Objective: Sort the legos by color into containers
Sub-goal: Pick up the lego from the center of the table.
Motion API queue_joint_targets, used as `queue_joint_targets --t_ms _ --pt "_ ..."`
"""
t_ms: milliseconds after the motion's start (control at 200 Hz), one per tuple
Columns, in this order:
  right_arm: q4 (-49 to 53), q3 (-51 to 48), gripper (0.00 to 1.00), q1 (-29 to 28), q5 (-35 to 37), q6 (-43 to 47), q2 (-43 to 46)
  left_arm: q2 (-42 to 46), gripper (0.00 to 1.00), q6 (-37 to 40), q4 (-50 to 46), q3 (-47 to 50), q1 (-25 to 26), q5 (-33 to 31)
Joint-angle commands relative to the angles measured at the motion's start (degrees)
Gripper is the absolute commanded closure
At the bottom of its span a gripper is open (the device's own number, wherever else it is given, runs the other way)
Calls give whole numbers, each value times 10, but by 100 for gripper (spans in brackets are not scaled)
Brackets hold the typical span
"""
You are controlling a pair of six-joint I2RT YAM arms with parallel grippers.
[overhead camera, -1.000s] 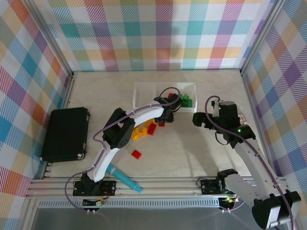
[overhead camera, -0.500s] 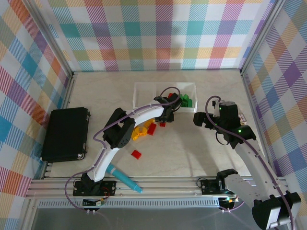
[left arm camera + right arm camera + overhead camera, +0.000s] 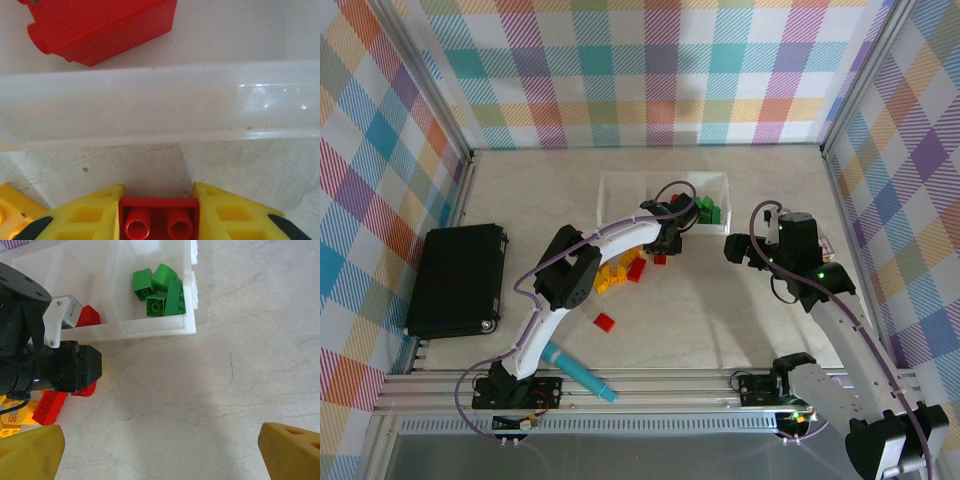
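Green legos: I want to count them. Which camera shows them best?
The right wrist view: the green legos lie close and unobstructed in the tray's end compartment, about four. The top external view shows them as a small green cluster.

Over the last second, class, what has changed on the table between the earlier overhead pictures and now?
Almost nothing. The right arm has crept slightly rightward, its jaws open and empty. The left arm has stayed by the white tray, its jaws shut on a red brick. The loose bricks, the green bricks in the tray, the teal pen and the black box lie as before.
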State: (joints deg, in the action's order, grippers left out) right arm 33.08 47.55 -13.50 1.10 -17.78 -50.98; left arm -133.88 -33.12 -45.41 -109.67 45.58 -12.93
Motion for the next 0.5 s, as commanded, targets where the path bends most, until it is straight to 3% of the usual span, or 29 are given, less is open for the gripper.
queue_joint_targets --t_ms 0,275,495 --pt "-1 -4 1 2 8 -1 10 6 82 13 12 12 1 32" --pt "-4 -9 1 2 26 1 18 114 84 9 33 52 4 8" --pt "-8 -16 1 2 50 -1 25 171 85 36 28 19 4 -51"
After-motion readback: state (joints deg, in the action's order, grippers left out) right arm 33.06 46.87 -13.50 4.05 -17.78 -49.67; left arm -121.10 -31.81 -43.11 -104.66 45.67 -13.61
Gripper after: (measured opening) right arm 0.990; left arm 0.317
